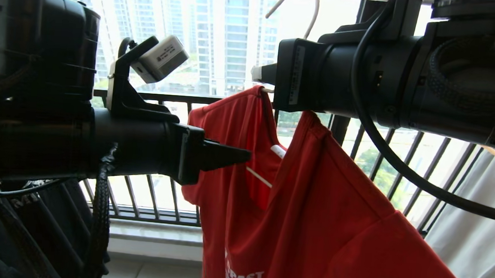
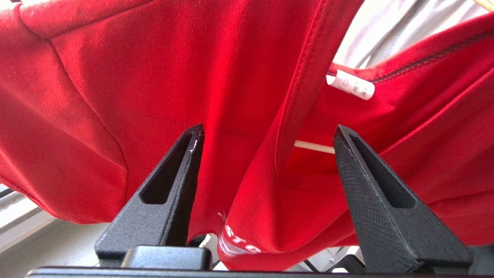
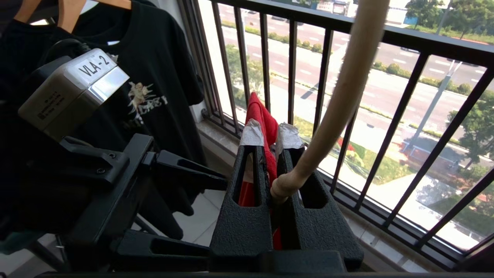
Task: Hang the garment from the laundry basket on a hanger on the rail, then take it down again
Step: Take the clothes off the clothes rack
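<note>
The red garment point(image 1: 312, 211) hangs on the cream-white hanger point(image 1: 311, 14), draped in front of the black balcony railing point(image 1: 164, 97). The hanger's hook curves upward above the right gripper point(image 3: 270, 133).

The right gripper is held high, at the top of the garment's shoulder. In the right wrist view its two taped fingertips point(image 3: 251, 133) stand close together, pinched on a fold of the red fabric, and the hanger's neck runs up between the fingers just beside that fold. Whether the fingers also press on the hanger cannot be told.

The left gripper point(image 2: 266, 135) is lower, level with the garment's neckline. Its jaws stand wide apart and hold nothing. In the left wrist view the edge of the V-neck hangs between the two fingers point(image 2: 370, 181), just beyond their tips, with no clear contact. The small white neck label point(image 2: 350, 85) lies beyond the one fingertip, and a short stretch of the hanger's wire shows just beside that same tip, inside the neck opening.

A black T-shirt point(image 3: 154, 77) hangs on a wooden hanger point(image 3: 69, 9) beyond the left arm, away from the right gripper.
</note>
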You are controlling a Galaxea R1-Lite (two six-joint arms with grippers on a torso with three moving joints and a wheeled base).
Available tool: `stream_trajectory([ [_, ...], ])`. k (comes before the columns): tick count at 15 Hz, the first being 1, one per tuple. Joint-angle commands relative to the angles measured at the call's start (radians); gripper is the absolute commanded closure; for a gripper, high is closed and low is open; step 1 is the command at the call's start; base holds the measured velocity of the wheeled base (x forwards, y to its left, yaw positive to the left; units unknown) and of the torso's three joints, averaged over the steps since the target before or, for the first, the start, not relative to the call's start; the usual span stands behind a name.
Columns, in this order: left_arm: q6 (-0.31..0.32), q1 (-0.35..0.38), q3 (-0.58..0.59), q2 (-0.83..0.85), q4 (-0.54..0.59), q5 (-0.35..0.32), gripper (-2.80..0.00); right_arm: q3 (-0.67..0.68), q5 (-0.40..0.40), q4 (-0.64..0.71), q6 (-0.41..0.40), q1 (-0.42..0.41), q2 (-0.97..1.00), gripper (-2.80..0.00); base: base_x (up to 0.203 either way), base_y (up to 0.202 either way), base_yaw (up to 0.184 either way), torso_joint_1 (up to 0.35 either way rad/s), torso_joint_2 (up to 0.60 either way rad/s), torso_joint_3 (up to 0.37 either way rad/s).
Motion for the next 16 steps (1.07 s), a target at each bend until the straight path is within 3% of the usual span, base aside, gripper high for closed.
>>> stream_trajectory([
  [1, -0.001, -0.017, 0.002, 0.002, -0.014, 0.007, -2.80, -0.008, -0.004, 0.001, 0.000, 0.008, 0.016, 0.00, 0.000, 0.000, 0.000, 0.000, 0.00, 0.000],
  [7, 0.039, -0.014, 0.028, 0.027, -0.101, 0.152, -2.80, -0.011, -0.005, 0.001, 0.000, 0.033, 0.020, 0.00, 0.000, 0.000, 0.000, 0.000, 0.00, 0.000],
  [13, 0.042, -0.001, 0.032, 0.025, -0.114, 0.153, -2.80, -0.011, -0.013, 0.000, 0.000, 0.031, 0.013, 0.00, 0.000, 0.000, 0.000, 0.000, 0.00, 0.000],
  [14, 0.042, 0.000, 0.032, 0.025, -0.114, 0.153, 0.00, -0.011, -0.016, 0.000, 0.000, 0.031, 0.015, 0.00, 0.000, 0.000, 0.000, 0.000, 0.00, 0.000],
  [16, 0.042, 0.002, 0.032, 0.033, -0.114, 0.153, 0.00, -0.010, -0.016, 0.000, 0.000, 0.031, 0.012, 0.00, 0.000, 0.000, 0.000, 0.000, 0.00, 0.000],
])
